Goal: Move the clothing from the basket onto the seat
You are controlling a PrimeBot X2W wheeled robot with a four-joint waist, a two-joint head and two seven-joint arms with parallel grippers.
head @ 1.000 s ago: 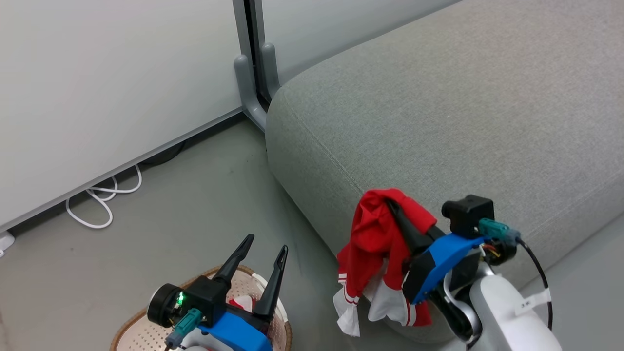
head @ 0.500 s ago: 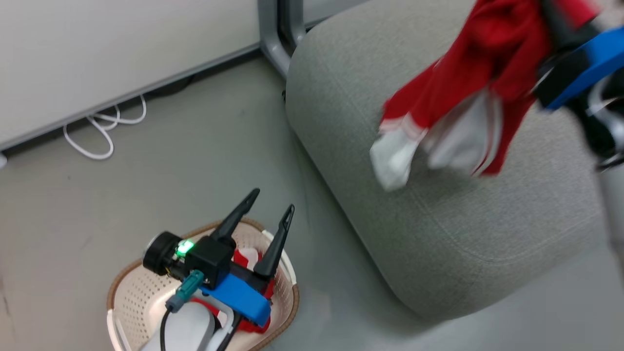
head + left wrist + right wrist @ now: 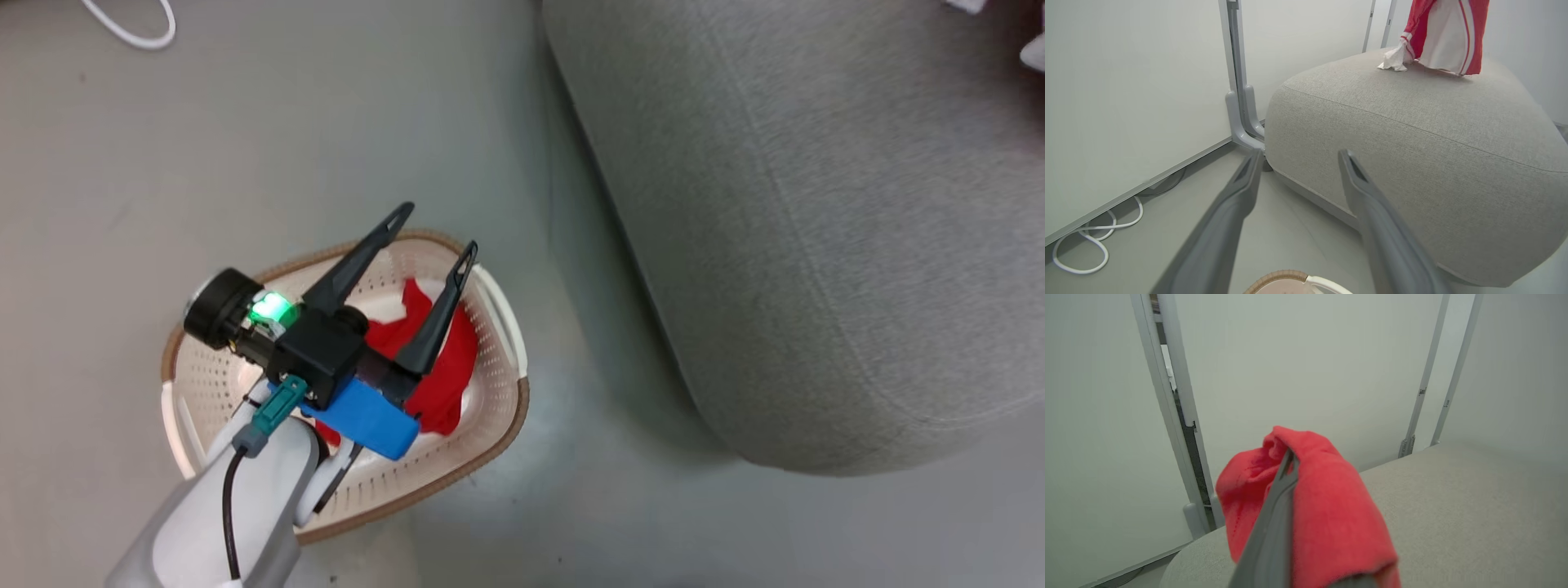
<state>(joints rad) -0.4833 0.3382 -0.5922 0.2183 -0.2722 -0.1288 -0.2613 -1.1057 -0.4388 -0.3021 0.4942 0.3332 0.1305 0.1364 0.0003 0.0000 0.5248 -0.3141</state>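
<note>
1. The red shorts with a broad white stripe (image 3: pixel 1443 36) hang from the right claw (image 3: pixel 1289 457). Its two dark fingers are pressed together on a fold of the red cloth.
2. A second ago the shorts dangled at the front edge of the large grey textured-fabric seat (image 3: pixel 1412 143). Now they hang over its top and the hem seems to brush the cushion, so this garment likely needs only a release.
3. The second red garment (image 3: pixel 441 359) lies crumpled in the cream perforated plastic basket with a brown woven-look rim (image 3: pixel 490 445) — half the task is left.
4. The left claw (image 3: pixel 437 227) hangs above the basket with its fingers spread wide and nothing between them. The head camera has tipped down onto it, which suggests the next pick is there.
5. The basket stands on a smooth grey floor (image 3: pixel 245 122), near the seat's rounded corner but apart from it. Behind are pale wall panels (image 3: pixel 1126 81), a grey upright post (image 3: pixel 1241 102) and a looped white cable (image 3: pixel 1086 253).
</note>
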